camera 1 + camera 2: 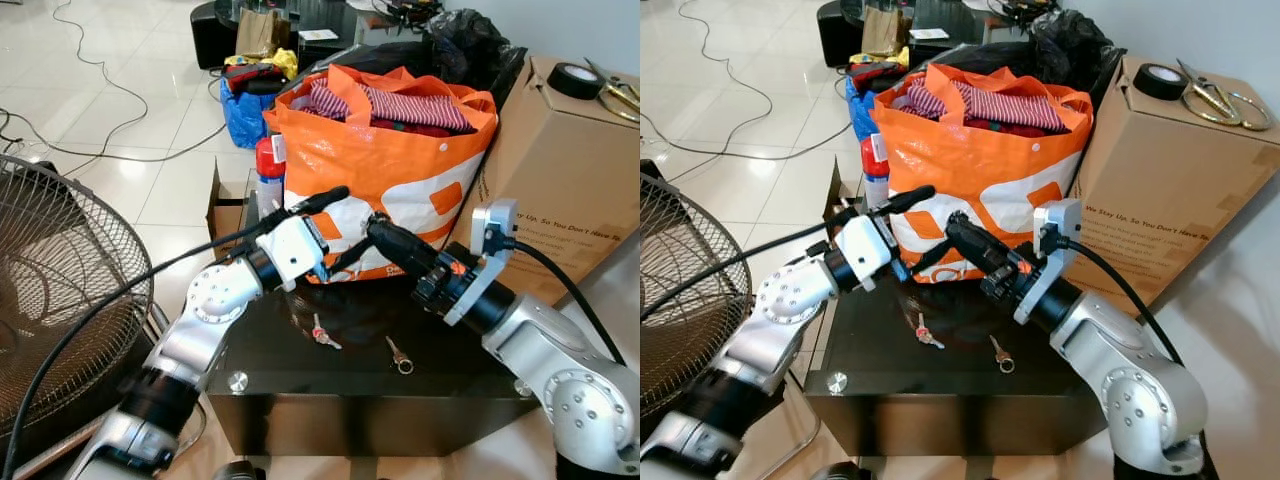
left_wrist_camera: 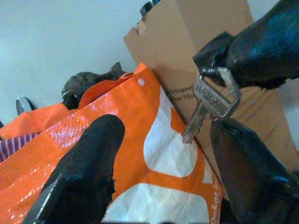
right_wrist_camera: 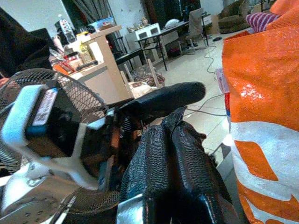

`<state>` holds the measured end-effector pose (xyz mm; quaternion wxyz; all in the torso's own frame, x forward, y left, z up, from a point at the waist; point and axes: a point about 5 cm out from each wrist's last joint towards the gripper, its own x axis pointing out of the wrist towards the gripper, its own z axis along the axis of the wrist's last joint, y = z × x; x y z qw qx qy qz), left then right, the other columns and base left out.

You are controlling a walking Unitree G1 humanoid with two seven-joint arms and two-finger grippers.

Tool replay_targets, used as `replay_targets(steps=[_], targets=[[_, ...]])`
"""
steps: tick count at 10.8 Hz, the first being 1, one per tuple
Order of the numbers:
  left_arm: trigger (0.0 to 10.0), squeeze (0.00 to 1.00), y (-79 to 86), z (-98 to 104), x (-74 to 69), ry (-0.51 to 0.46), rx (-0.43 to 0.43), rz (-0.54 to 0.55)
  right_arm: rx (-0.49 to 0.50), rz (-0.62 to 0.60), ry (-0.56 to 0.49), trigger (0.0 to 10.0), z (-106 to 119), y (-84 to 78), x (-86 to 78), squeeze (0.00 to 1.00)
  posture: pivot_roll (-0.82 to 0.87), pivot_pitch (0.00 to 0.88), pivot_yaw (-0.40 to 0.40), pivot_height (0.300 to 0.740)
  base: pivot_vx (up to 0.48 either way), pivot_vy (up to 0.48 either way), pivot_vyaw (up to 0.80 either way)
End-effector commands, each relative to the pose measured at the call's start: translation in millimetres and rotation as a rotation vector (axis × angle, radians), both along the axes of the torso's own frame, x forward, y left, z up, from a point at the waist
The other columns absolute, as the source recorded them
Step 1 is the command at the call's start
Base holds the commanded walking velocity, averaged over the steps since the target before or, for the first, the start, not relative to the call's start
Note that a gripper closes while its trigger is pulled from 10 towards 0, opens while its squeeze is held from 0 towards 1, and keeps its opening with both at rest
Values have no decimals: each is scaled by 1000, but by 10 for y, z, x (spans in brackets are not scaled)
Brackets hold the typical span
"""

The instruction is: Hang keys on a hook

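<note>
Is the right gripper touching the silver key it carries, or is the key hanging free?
Touching. The left wrist view shows the right gripper pinching the key by its head, the blade dangling below.

Two keys (image 1: 323, 334) (image 1: 398, 355) lie on the surface (image 1: 300, 380) before the bag (image 1: 390, 180); box (image 1: 560, 170) to its right, fan (image 1: 60, 300) to its left.

- Left arm (image 1: 215, 300): silver cast segments, round joint cap with small screws, black forearm collar, white wrist block.
- Black cable (image 1: 90, 320) trailing toward 8 o'clock.
- Right arm (image 1: 560, 375): silver shell, screwed joint disc, orange wrist ring, grey camera bracket.
- Fingers (image 3: 187, 168): long, black, textured.
</note>
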<state>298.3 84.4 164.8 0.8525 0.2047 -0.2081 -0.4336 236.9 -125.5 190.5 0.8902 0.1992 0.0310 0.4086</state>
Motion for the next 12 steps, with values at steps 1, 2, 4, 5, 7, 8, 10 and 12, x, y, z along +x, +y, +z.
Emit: replay_targets(steps=[1, 2, 4, 5, 7, 8, 10, 12], targets=[[0, 0, -32, 25, 14, -12, -3, -33, 10, 3, -8, 0, 37, -30, -27, 0, -33, 0, -83, 740, 0, 0, 0], [0, 0, -55, 23, 16, -20, 1, -54, 21, 8, -9, 0, 50, -31, -36, 0, -36, 0, -82, 740, 0, 0, 0], [0, 0, -147, 24, 5, -40, 13, -137, 35, 13, -4, 0, 63, -36, -56, 0, -44, 0, -74, 740, 0, 0, 0], [0, 0, -171, 34, -7, -59, 18, -157, 37, 13, -3, 0, 65, -37, -60, 0, -47, 0, -70, 740, 0, 0, 0], [0, 0, -167, 56, -45, -107, 29, -174, 39, 8, 3, 0, 55, -42, -68, 0, -43, 0, -74, 740, 0, 0, 0], [0, 0, -153, 51, -59, -115, 35, -177, 39, 7, 6, 0, 49, -45, -66, 0, -37, 0, -79, 740, 0, 0, 0], [0, 0, -125, 17, -79, -117, 44, -176, 39, 12, 9, 0, 44, -46, -61, 0, -30, 0, -87, 740, 0, 0, 0], [0, 0, -103, -9, -92, -117, 51, -170, 36, 16, 12, 0, 37, -46, -55, 0, -24, 0, -93, 740, 0, 0, 0]])
